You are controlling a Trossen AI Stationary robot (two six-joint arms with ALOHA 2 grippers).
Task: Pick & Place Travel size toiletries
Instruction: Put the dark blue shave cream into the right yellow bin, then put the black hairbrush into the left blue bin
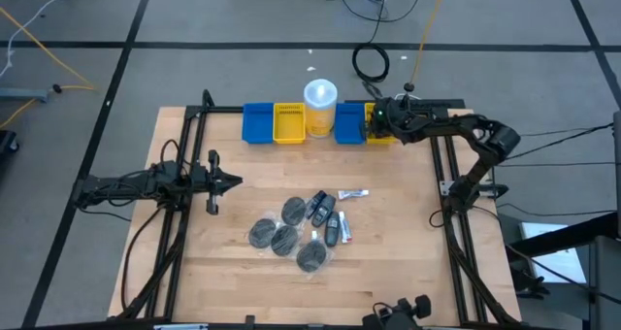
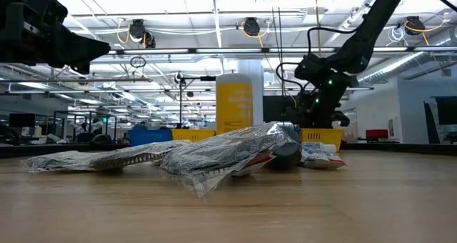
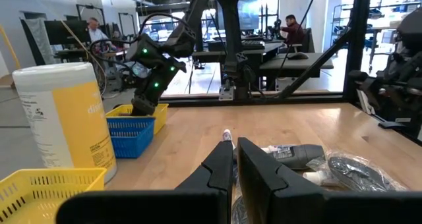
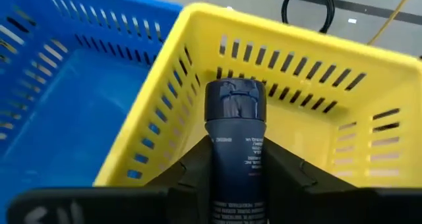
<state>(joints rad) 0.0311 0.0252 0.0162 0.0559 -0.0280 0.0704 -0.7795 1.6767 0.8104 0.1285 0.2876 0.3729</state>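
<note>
Right hand [image 4: 234,159] grasping a dark bottle [image 4: 235,145] above the yellow bin [image 4: 310,85].
Release should come once the bottle is centred inside the rim; left hand [image 1: 233,182] idles, nearly closed.

Overhead camera straight down on the whole table [image 1: 388,272], low camera level with the tabletop facing the room, wrist cameras riding close, both seeing the yellow bin [image 4: 310,72] by the blue bin [image 3: 132,128]

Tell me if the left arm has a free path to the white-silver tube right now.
Probably yes. The left gripper hovers empty at the table's left side, facing the pile. The white-silver tube lies on the pile's far edge, uncovered; the right gripper is away over the yellow bin.
</note>
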